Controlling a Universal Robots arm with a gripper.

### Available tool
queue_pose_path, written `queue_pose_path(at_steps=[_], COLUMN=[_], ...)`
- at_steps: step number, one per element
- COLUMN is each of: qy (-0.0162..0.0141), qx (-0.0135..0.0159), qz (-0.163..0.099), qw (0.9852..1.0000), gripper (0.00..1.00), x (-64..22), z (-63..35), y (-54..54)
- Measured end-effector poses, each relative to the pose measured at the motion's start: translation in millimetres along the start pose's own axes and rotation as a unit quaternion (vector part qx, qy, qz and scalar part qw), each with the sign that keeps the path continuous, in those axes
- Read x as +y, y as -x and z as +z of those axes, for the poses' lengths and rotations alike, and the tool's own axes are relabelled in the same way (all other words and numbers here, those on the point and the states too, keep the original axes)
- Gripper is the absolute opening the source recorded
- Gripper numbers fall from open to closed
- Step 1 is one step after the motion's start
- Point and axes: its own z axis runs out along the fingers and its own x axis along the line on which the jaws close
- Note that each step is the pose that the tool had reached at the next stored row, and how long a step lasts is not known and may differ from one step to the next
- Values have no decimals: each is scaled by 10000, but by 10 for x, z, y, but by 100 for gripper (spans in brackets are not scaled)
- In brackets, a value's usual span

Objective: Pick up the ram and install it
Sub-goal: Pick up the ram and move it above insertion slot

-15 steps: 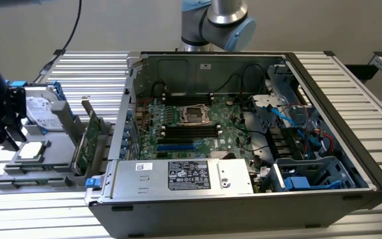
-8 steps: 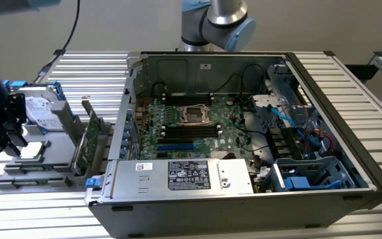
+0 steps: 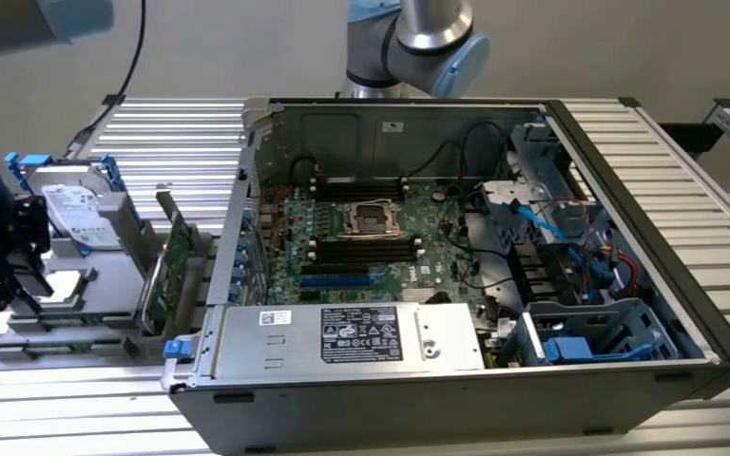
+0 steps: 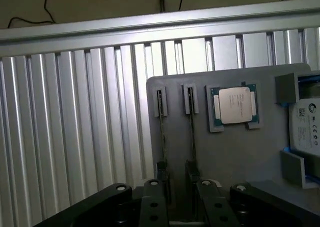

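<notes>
Ram stick (image 4: 191, 132) stands on edge in a gray holder (image 4: 235, 157) on the counter (image 4: 75, 127), beside a second stick (image 4: 161, 132); its long axis runs straight away from the end effector (image 4: 181, 203), whose spread, empty fingers line up around its near end

There are two ram sticks (image 4: 161, 132), one processor chip (image 4: 232, 105), one expansion card (image 3: 166, 271), one grey tray (image 4: 235, 157), one open computer case (image 3: 403, 119), one motherboard (image 3: 296, 237) and one power supply (image 3: 353, 334).
</notes>
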Motion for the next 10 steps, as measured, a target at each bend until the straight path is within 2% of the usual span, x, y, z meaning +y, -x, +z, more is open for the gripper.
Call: queue_pose_path(at_steps=[6, 10], qy=[-8, -11], qx=[12, 18], qz=[-333, -451], qw=[9994, 9990], gripper=[30, 30], x=[-6, -14], z=[100, 172], y=[-7, -12])
